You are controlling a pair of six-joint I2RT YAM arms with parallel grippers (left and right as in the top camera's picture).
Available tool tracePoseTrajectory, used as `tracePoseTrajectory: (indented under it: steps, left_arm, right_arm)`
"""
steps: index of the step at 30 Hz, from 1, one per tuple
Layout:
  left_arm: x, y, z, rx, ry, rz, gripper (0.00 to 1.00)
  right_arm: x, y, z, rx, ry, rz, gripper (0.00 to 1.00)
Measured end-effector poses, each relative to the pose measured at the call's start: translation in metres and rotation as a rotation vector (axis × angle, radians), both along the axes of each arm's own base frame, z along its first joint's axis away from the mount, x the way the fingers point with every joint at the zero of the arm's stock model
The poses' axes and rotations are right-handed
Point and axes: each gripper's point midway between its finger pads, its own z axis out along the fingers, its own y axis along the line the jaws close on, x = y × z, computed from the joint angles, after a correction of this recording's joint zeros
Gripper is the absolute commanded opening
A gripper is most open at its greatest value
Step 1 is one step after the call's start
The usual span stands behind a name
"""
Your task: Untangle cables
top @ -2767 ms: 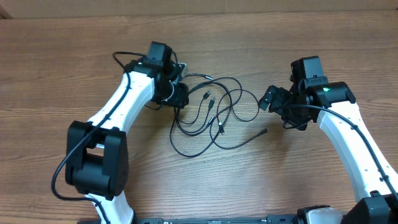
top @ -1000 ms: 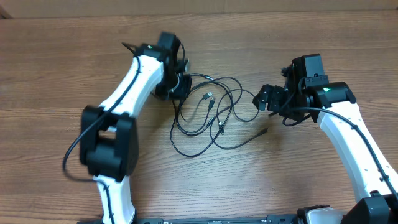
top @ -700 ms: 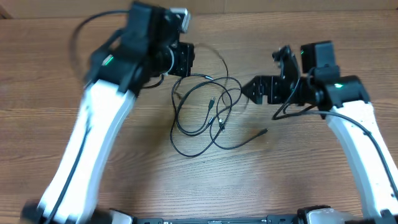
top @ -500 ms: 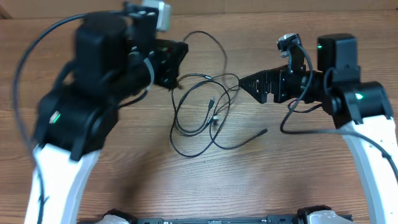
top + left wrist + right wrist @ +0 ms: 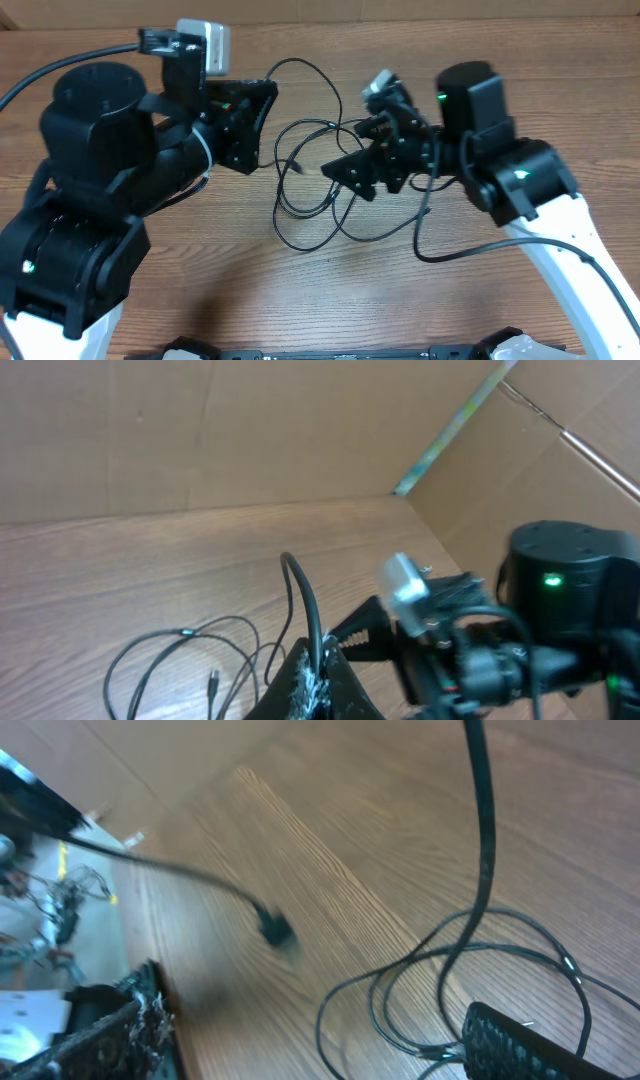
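Wooden desk (image 5: 300, 300), with cardboard walls (image 5: 200, 430) behind it. The cables (image 5: 300, 205) lie in tangled loops at the desk's centre, with one strand rising off the surface. The left claw (image 5: 262, 100), held high, is clamped on that strand. The right claw (image 5: 348, 132) hovers over the loops' right side, jaws spread wide, gripping nothing.

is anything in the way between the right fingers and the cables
Nothing visible does. The right gripper hangs open over the cables, with only cables and table between its fingers. One strand rises from the pile toward the left gripper, which is shut on it, and passes close by.
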Motion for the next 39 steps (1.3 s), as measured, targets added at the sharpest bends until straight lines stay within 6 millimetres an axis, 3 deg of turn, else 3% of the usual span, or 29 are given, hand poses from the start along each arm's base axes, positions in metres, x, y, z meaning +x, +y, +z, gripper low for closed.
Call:
tracePoseTrajectory:
  steps: [7, 8, 10, 12, 13, 21, 26, 29, 34, 39]
  left_arm:
    - [-0.017, 0.011, 0.022, -0.033, -0.042, -0.002, 0.04]
    - [-0.019, 0.012, 0.024, -0.036, -0.042, -0.003, 0.04]
    - [-0.022, 0.015, 0.023, -0.038, -0.032, -0.002, 0.04]
    - [-0.022, 0.02, 0.021, -0.041, -0.02, 0.013, 0.04]
    - [-0.021, 0.023, 0.02, -0.043, -0.011, 0.026, 0.04]
    - [-0.004, 0.044, 0.012, -0.045, 0.028, 0.111, 0.09]
    - [0.023, 0.04, -0.013, -0.039, 0.128, 0.117, 0.61]
    - [0.041, 0.038, -0.033, -0.031, 0.2, 0.121, 0.76]
    - [0.065, 0.034, -0.066, -0.01, 0.308, 0.124, 0.78]
    - [0.082, 0.032, -0.107, 0.019, 0.447, 0.128, 0.76]
  right_arm:
    - [0.027, 0.024, -0.045, -0.074, 0.032, 0.003, 0.8]
    - [0.032, 0.026, -0.051, -0.082, 0.031, -0.004, 0.74]
    - [0.04, 0.027, -0.057, -0.097, 0.022, -0.015, 0.46]
    - [0.044, 0.026, -0.06, -0.108, 0.018, -0.034, 0.1]
    - [0.046, 0.025, -0.061, -0.113, 0.015, -0.043, 0.04]
    - [0.054, 0.015, -0.055, -0.076, 0.101, -0.181, 0.04]
    - [0.058, -0.007, -0.022, -0.061, 0.113, -0.332, 0.04]
    - [0.054, -0.025, 0.019, -0.063, 0.077, -0.42, 0.04]
    - [0.055, -0.061, 0.097, -0.02, -0.044, -0.562, 0.04]
    - [0.063, -0.127, 0.178, 0.086, -0.2, -0.749, 0.04]
